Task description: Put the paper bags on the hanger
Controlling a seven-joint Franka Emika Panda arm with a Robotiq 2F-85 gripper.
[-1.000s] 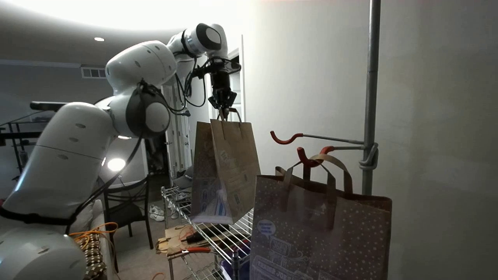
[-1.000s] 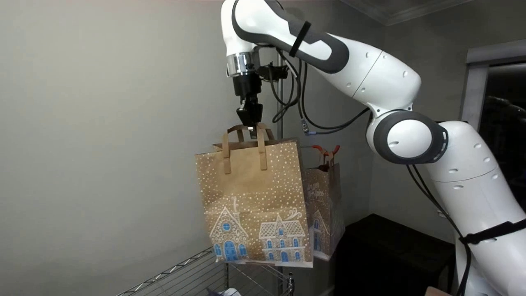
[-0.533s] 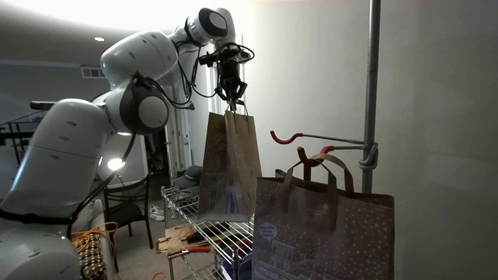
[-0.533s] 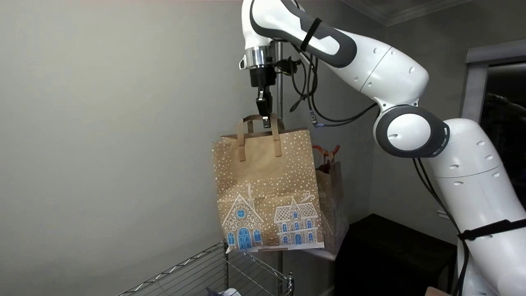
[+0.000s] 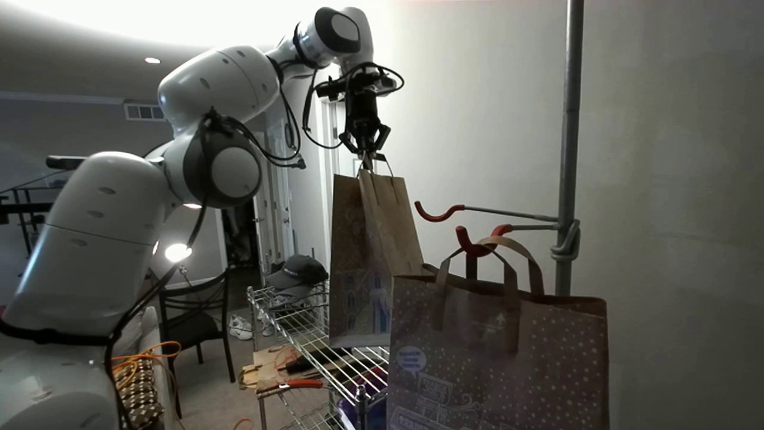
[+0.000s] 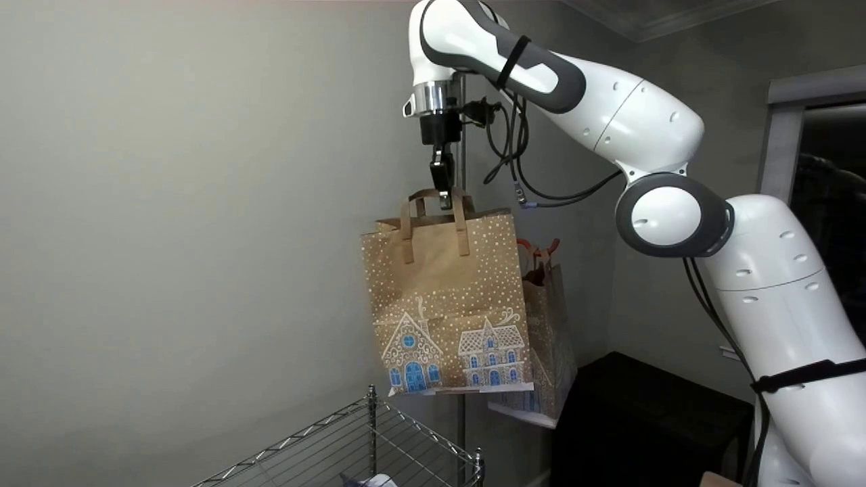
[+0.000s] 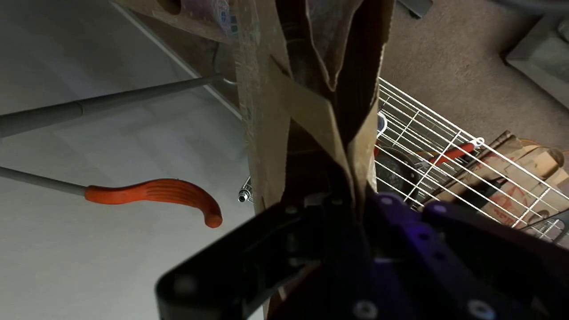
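My gripper (image 5: 366, 160) is shut on a handle of one brown paper bag (image 6: 443, 291), which hangs in the air below it in both exterior views. A second paper bag (image 5: 495, 358) hangs by its handles from the nearer red prong of the hanger (image 5: 439, 213). The other prong carries nothing, and its tip lies a little to the right of the held bag in that view. In the wrist view, the orange hanger prong (image 7: 151, 192) shows to the left of the held bag (image 7: 266, 111). The held bag's lower corner is partly hidden behind the hanging bag; whether they touch, I cannot tell.
A grey pole (image 5: 570, 119) bears the prongs, close to the wall. Under the held bag stands a wire shelf rack (image 6: 304, 439) with a dark cap (image 5: 301, 272) on it. A black covered box (image 6: 649, 419) sits beyond the hanging bag.
My gripper has carried the bag up and towards the hanger, rightward in both exterior views. The held bag has turned and swung slightly. The hanging bag has shifted a little on its prong.
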